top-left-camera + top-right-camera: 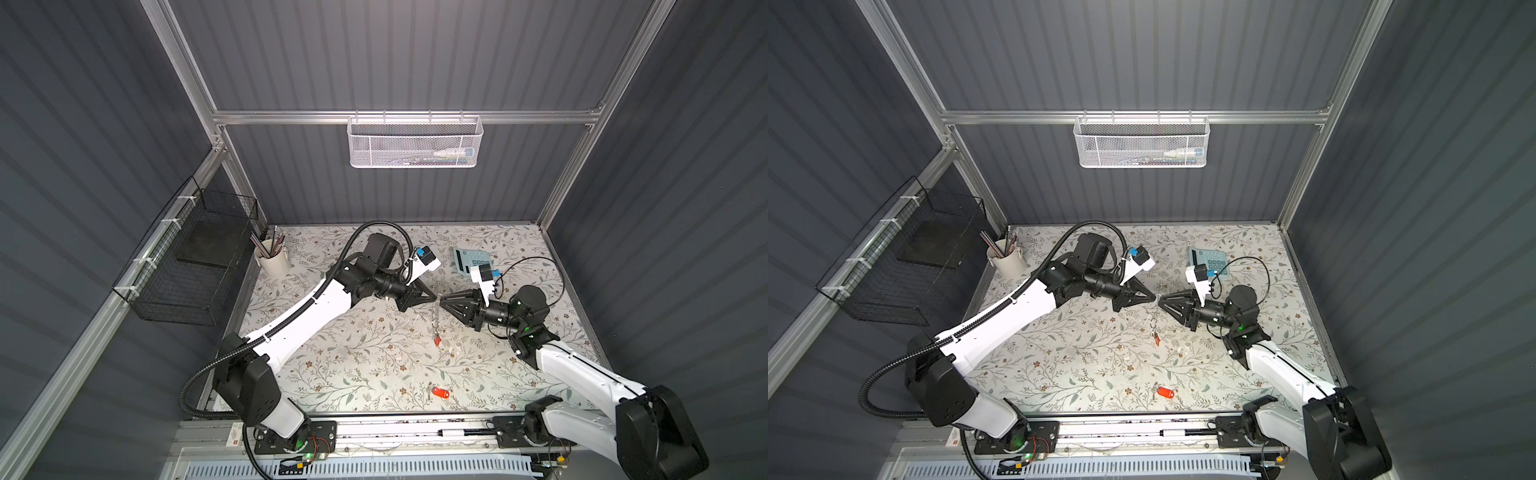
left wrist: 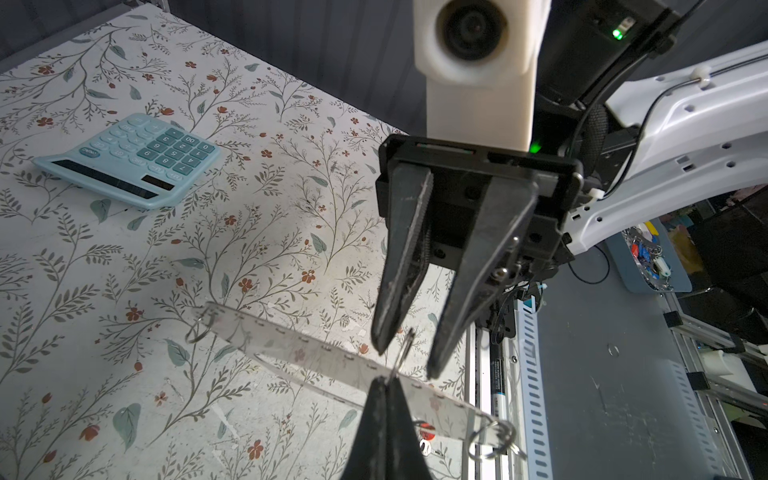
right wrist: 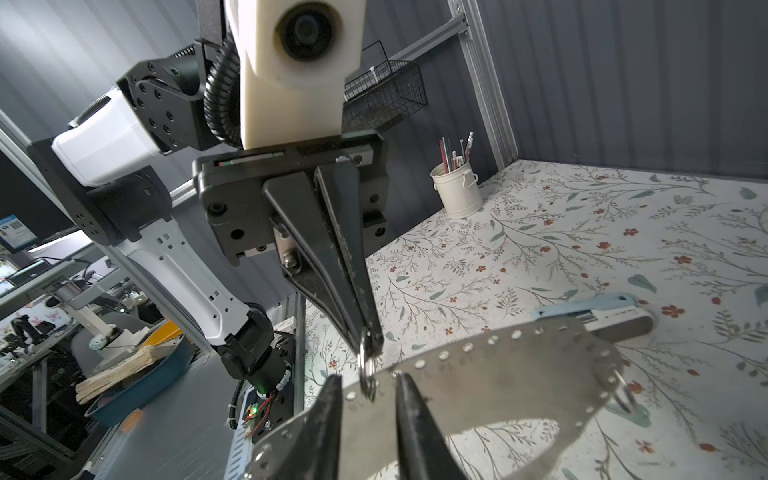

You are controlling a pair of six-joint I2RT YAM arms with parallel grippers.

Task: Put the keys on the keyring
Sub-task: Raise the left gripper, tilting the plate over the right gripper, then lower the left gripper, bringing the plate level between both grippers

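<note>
Floral tabletop lies beneath a thin gray hole-rimmed keyring.

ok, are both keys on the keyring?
No, one key lies loose on the table near the front edge, well apart from the keyring.

Claws two; keys two; keyring one; calculator one; pencil cup one; stapler one; baskets two.

Calculator flat on floral table; pencil cup far-left corner.
</note>
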